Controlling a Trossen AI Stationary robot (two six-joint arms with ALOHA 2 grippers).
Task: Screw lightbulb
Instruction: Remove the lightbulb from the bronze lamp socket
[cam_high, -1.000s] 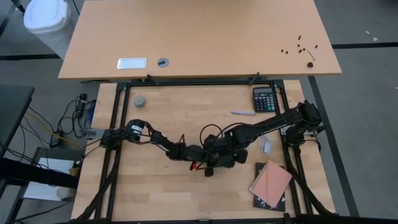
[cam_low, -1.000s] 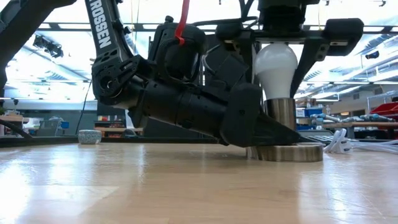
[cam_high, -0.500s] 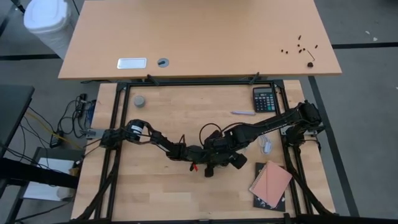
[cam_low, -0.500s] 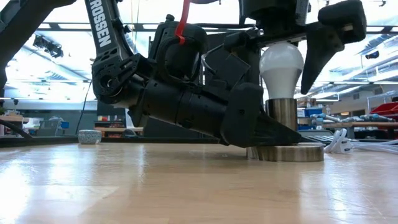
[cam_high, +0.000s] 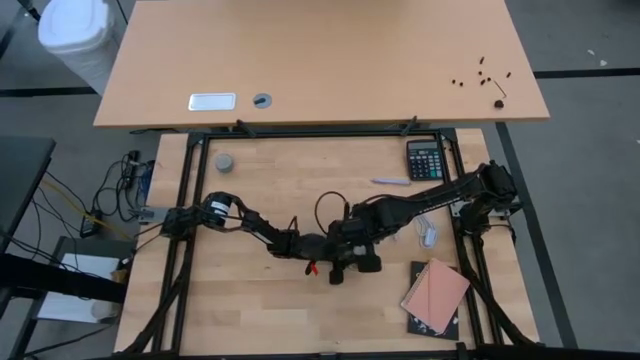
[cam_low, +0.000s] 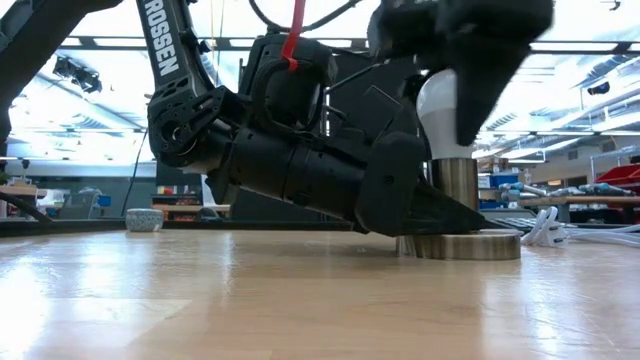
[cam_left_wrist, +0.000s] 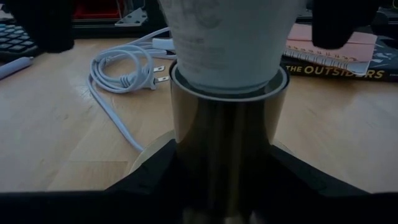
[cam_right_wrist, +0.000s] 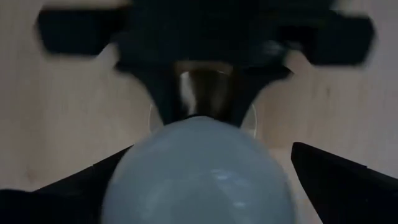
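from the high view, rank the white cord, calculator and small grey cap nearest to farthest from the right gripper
Measured from the right gripper over the lightbulb:
1. white cord, just off to its right.
2. calculator, far right corner of the table.
3. small grey cap, far left side, a little farther than the calculator.

a calculator (cam_high: 425, 159) lies at the table's far right, a pen (cam_high: 390, 182) near it; a book (cam_high: 436, 297) near right, a grey cap (cam_high: 225, 162) far left.

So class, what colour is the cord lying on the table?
White; the cord shows best in the left wrist view.
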